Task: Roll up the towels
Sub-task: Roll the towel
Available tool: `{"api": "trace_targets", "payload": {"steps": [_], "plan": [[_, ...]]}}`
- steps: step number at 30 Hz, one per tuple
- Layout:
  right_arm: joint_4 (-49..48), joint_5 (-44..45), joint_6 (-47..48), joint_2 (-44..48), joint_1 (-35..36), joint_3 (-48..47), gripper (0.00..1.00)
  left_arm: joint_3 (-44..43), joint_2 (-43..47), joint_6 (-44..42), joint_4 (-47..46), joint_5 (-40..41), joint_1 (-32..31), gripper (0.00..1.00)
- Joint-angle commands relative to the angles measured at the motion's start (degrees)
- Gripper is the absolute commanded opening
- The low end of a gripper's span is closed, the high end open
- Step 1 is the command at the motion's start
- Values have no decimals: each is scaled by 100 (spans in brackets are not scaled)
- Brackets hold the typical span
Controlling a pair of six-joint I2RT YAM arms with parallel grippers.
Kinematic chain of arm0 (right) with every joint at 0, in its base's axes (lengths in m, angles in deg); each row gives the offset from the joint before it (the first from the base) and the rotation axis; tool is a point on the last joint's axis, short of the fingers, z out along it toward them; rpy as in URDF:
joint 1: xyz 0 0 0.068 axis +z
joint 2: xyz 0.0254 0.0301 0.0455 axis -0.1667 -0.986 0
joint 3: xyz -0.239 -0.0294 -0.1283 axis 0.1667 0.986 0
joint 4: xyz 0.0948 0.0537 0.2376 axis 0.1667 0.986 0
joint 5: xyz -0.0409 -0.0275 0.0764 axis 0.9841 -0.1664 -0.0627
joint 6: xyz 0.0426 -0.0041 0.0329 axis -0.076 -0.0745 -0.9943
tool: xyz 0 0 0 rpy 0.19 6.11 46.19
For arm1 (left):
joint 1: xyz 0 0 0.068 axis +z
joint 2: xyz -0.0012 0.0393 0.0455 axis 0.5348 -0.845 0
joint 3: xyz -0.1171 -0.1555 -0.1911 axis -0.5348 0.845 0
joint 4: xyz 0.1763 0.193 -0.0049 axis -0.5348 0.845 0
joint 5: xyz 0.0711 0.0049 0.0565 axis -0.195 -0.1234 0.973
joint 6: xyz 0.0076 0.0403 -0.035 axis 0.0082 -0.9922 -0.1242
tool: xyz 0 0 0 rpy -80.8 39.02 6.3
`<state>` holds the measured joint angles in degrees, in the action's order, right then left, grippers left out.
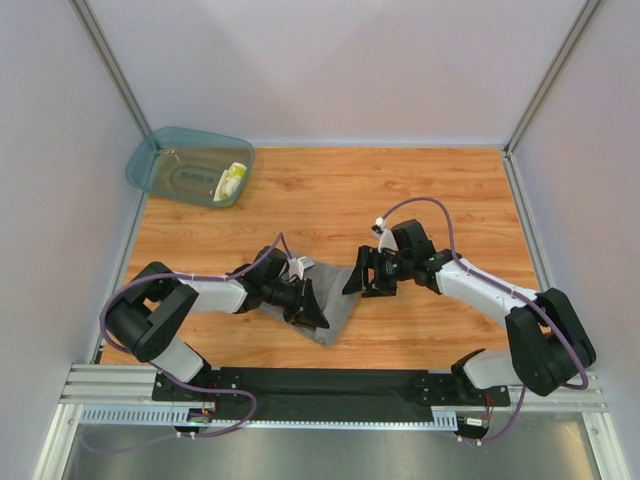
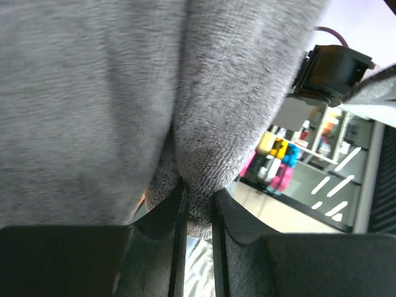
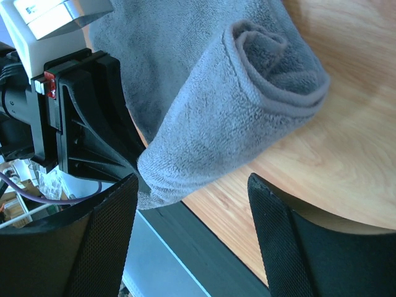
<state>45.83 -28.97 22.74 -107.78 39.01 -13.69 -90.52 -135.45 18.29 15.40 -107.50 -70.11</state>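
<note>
The grey towel lies partly rolled on the wooden table between my two arms. In the left wrist view my left gripper is shut on a thick fold of the grey towel. The right wrist view shows the towel's rolled end as a spiral just beyond my right gripper, which stands open and holds nothing. From above, the left gripper and right gripper face each other across the towel. The small yellow-and-white cloth lies in the teal tub.
The translucent teal tub stands at the table's far left corner. White walls close in the table on three sides. A black rail with the arm bases runs along the near edge, close under the towel.
</note>
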Motion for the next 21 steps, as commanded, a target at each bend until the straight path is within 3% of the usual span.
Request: {"api": "trace_targets", "payload": {"steps": [1,17,21], "plan": [[-816,-36,-183,-231,91,23,73,238,-224,146,-546,-276,174,4],[-1554,42,-464,-1312,337,32,73,476,-365,-47,-590,-381,596,4],[-1827,60,-561,-1488,460,32,68,493,-391,-56,-660,-417,649,7]]}}
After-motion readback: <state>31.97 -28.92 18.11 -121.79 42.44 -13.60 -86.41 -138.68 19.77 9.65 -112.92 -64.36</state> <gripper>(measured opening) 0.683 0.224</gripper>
